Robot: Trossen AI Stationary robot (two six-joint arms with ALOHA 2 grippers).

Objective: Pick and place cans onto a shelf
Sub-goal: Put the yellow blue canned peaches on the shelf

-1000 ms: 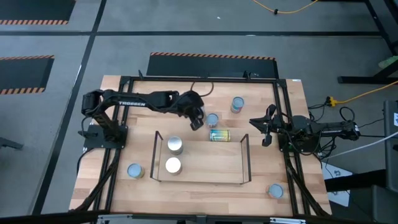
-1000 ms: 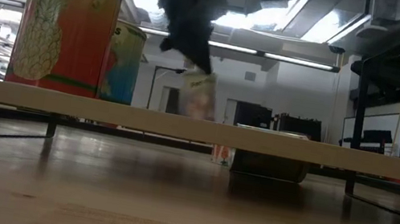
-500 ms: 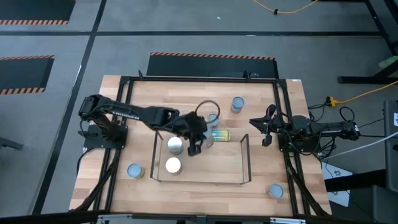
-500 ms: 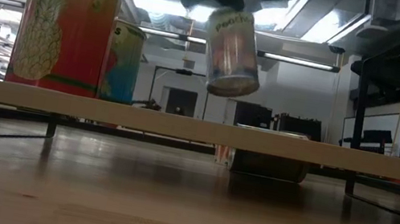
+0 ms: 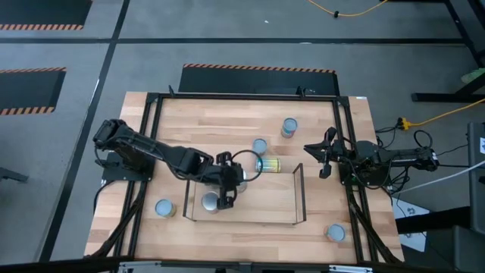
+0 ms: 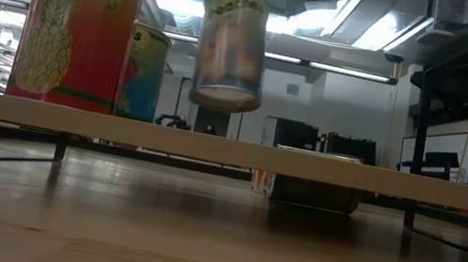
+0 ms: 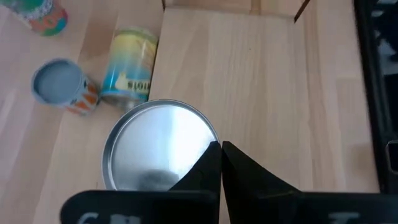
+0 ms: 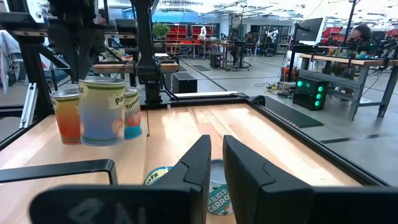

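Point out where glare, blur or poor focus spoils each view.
Low view: bright ceiling lights wash out the background; the held peach-labelled tin looks soft. Left wrist view: the tin's silvery round top shows a dull reflection, and the left gripper is a dark blur. Right wrist view: near fingers out of focus.

Even, bright overhead light fills the scene. Ceiling strip lights (image 6: 329, 18) glare white in the low view. The lifted can (image 6: 232, 50) there is slightly blurred. Its silvery lid (image 7: 158, 146) gleams softly, and the wooden tabletop (image 5: 227, 125) carries only faint shadows.
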